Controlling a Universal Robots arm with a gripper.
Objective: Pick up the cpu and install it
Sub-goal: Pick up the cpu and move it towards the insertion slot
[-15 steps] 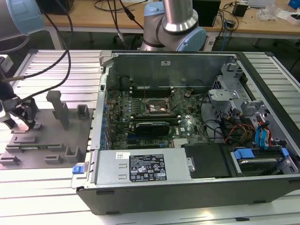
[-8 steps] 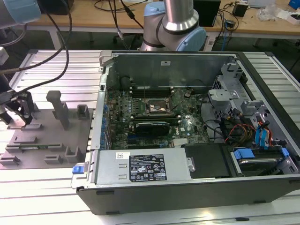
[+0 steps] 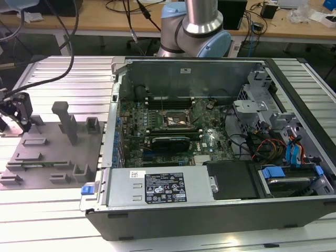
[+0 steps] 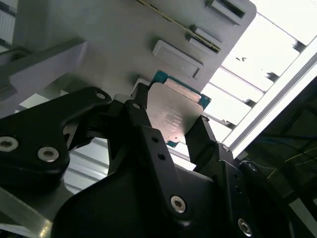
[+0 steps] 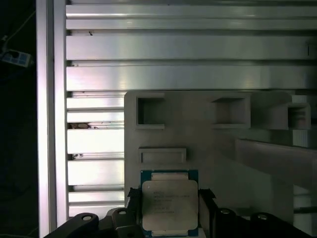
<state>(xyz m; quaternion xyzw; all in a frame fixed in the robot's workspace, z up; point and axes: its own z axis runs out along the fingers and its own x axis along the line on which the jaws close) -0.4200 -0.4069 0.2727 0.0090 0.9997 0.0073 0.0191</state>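
The cpu (image 4: 173, 111) is a flat square chip with a silvery top and a teal-green rim. It sits between the black fingers (image 4: 141, 106) of my gripper (image 4: 171, 119), which is shut on its two opposite edges. In the first wrist view the cpu (image 5: 169, 206) lies just over the grey fixture plate (image 5: 163, 114), with my gripper (image 5: 169, 201) around it. In the exterior view my gripper (image 3: 22, 118) is at the far left over that plate (image 3: 47, 152). The motherboard's socket (image 3: 177, 122) lies inside the open computer case (image 3: 210, 210).
The grey plate carries raised holders and a tall post (image 3: 67, 121). The ribbed metal table (image 3: 58, 79) runs under everything. Inside the case are a long black card (image 3: 169, 142), a power supply (image 3: 160, 186) and drive bays with blue tabs (image 3: 294, 152). Cables hang at the exterior view's left.
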